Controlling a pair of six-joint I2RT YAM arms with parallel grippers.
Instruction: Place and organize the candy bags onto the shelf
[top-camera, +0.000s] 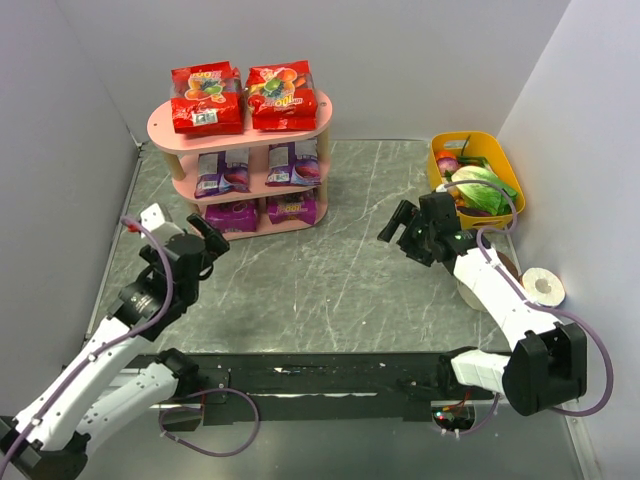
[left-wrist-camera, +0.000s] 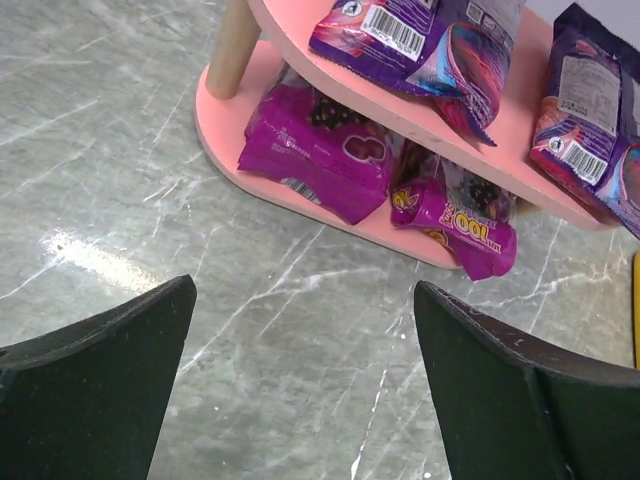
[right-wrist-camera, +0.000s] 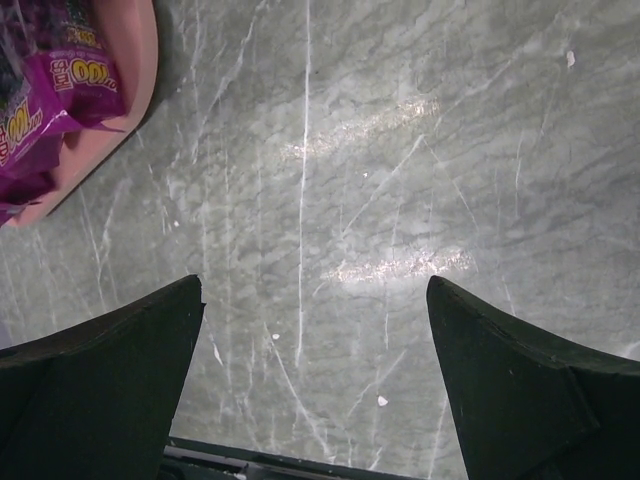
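The shelf (top-camera: 165, 128) stands in the upper left of the top view, on the grey marbled desk (top-camera: 340, 280), and all six bags lie on it. The red bags (top-camera: 207, 98) sit side by side on the top tier. The blue-violet bags (top-camera: 222, 173) share the middle tier, and the magenta bags (top-camera: 231, 214) share the bottom tier.

In the left wrist view the blue-violet pair hangs a little over the front rim of its tier, barcodes showing. Below, the left magenta bag lies flat. The right one is crumpled and tilted, its end sticking out past the bottom tier's rim. A pale wooden post (left-wrist-camera: 235, 45) rises at the upper left of that frame.

The left fingers (left-wrist-camera: 100, 390) are spread wide with nothing between them. They hang over bare desk just in front of the shelf's lower tiers.

The right fingers (right-wrist-camera: 520, 390) are also spread wide and hold nothing. They are over bare desk right of centre in the top view, well apart from the shelf. The right wrist view catches only the shelf's bottom corner and one magenta bag at the upper left of the frame.

A yellow tub (top-camera: 492, 148) holding green vegetables (top-camera: 478, 188) sits at the upper right of the top view. A white roll (top-camera: 544, 288) lies near the right edge.
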